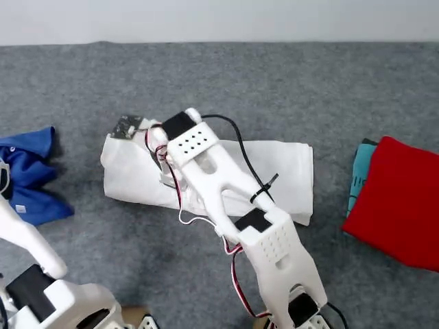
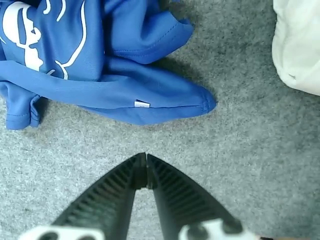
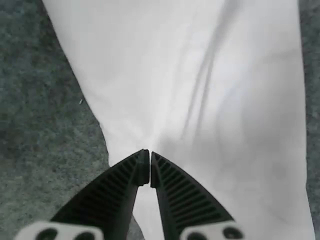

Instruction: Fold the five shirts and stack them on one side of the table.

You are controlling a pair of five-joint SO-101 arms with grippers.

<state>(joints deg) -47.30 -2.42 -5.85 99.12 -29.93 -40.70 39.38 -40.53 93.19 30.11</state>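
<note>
A white shirt lies partly folded across the middle of the grey table, long side running left to right. My right gripper is down on its left part, shut on the white shirt, with creases running to the fingertips. In the high view the right arm crosses over this shirt. A crumpled blue shirt with white print lies at the table's left edge. My left gripper hangs shut and empty over bare table, a short way from the blue shirt.
A folded red shirt lies on a teal one at the right side of the table. The white shirt's edge shows in the left wrist view. Grey carpet-like table surface lies open at the back.
</note>
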